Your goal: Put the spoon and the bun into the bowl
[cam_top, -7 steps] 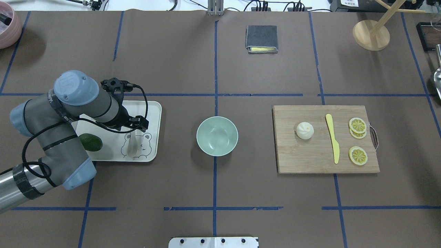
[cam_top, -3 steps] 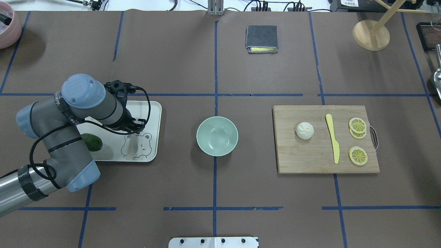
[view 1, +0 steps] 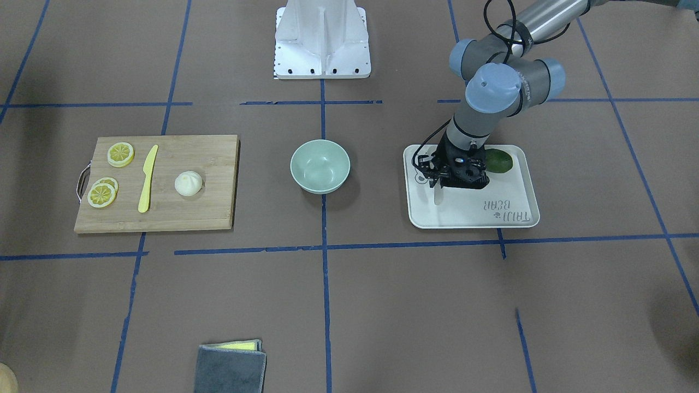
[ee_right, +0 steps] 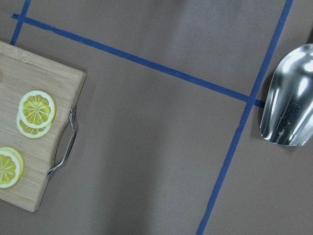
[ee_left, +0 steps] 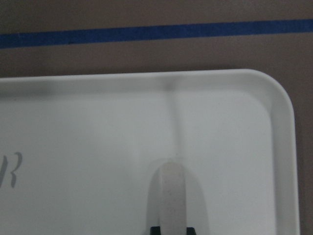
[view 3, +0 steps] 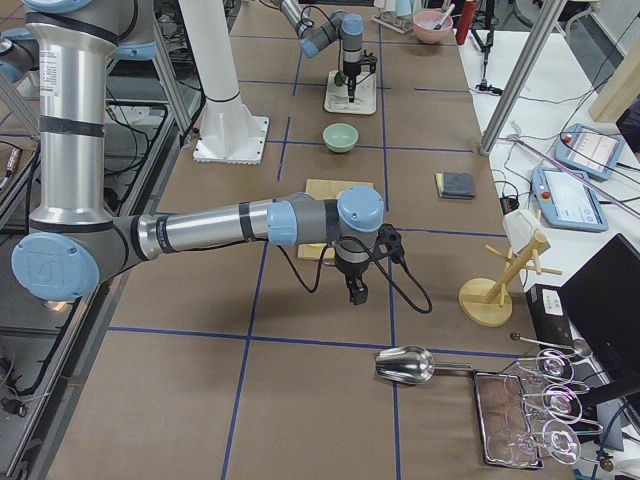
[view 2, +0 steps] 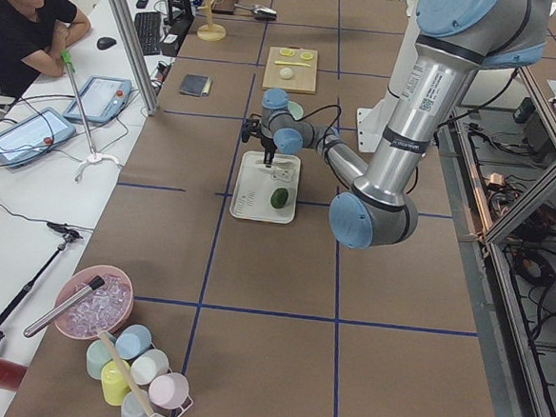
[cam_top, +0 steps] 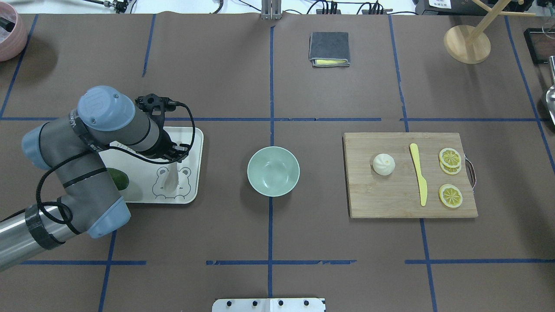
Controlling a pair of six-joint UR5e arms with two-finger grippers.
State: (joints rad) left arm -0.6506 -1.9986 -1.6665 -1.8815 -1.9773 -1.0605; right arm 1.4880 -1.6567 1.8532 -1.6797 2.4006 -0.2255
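Left gripper: the left gripper (cam_top: 173, 158) stands low over the white tray (cam_top: 196, 143) on the left side of the table. In the left wrist view its two fingertips (ee_left: 155, 229) sit tight on both sides of the spoon's handle, so I judge it is clamped on the handle.
Spoon: the spoon (cam_top: 170, 182) is over the bear drawing at the tray's right part, with the scoop toward the near edge. I cannot tell if it is lifted or touching the tray.
Tray: a dark green avocado (view 1: 499, 161) also lies on it, to the left of the spoon and half under the arm.
Bowl: the mint-green bowl (cam_top: 273, 171) stands in the middle of the table, to the right of the tray and apart from it. Nothing is inside.
Bun: the white bun (cam_top: 383, 164) sits on the left part of the wooden cutting board (cam_top: 377, 199), well to the right of the bowl.
Other things on the board: a yellow plastic knife (cam_top: 419, 175) and lemon slices (cam_top: 450, 158) lie to the right of the bun.
Right gripper: the right gripper (view 3: 356, 290) hangs beyond the board's right end. I cannot tell if its fingers are apart or together.
Done: neither thing is in the bowl; only the grasp on the spoon seems made.
Left to do: carry the spoon right to the bowl and release it, then pick the bun and put it in too.
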